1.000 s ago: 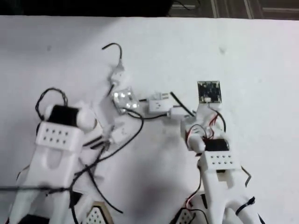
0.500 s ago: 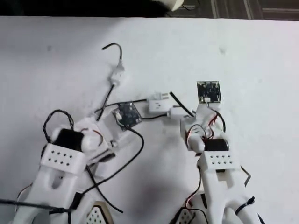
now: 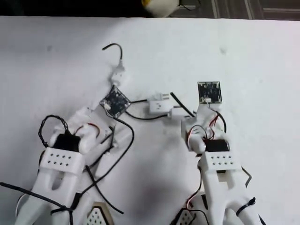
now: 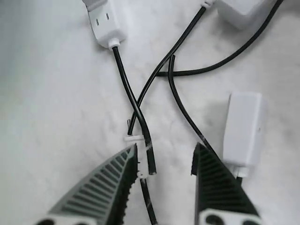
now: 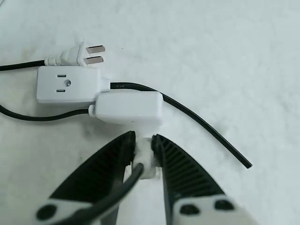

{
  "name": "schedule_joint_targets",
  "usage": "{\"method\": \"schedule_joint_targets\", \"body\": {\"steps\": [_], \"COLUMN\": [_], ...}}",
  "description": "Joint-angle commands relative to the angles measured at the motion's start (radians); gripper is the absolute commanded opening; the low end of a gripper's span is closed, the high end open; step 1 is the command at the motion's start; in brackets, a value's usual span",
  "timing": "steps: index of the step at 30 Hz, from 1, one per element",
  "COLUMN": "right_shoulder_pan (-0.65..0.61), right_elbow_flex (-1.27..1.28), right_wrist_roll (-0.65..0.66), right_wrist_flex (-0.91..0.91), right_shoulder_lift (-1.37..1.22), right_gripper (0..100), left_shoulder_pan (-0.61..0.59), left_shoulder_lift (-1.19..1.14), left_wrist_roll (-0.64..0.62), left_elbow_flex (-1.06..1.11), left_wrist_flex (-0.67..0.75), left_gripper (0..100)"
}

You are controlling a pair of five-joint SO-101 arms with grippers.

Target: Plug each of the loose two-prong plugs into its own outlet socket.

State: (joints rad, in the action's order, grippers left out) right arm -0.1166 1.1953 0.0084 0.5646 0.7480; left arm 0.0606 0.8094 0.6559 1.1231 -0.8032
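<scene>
The light, stiff plug (image 5: 79, 54), lying at the socket's (image 5: 68, 84) 12 o'clock side mid-table, wants gripping by its body, not its springy cord (image 5: 18, 66); the right claw (image 5: 144, 140) is clenched on what seems a second plug's (image 5: 126, 107) neck, and the left claw (image 4: 165, 152) is released.

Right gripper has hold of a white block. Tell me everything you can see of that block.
The white block is a rounded rectangular plastic-looking piece lying flat on the table. A narrower neck at one end is pinched in the right gripper, and a black cord runs out from it over the gripper. One corner meets the socket block, whose two slots face up. A second cord passes behind it. Prongs or slots on it cannot be seen.
</scene>
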Motion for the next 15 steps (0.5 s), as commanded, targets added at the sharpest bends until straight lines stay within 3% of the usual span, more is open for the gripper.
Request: {"method": "schedule_joint_targets", "body": {"steps": [1, 11, 15], "right_shoulder_pan": [0.004, 0.004, 0.004], "right_elbow_flex": [-0.011, -0.009, -0.008], "right_wrist_roll": [-0.011, -0.011, -0.011], "right_wrist_flex": [-0.018, -0.018, -0.018], "right_shoulder_lift": [0.001, 0.001, 0.001], "right_gripper": [1.7, 1.7, 1.7], "left_shoulder_pan": [0.022, 0.036, 0.076], "left_shoulder_lift": [-0.005, -0.455, -0.519], "left_wrist_roll": [-0.014, -0.014, -0.014], "left_elbow_flex": [-0.012, -0.21, -0.219], "left_wrist_flex": [0.018, 0.032, 0.026], "left_gripper": [20, 20, 19]}}
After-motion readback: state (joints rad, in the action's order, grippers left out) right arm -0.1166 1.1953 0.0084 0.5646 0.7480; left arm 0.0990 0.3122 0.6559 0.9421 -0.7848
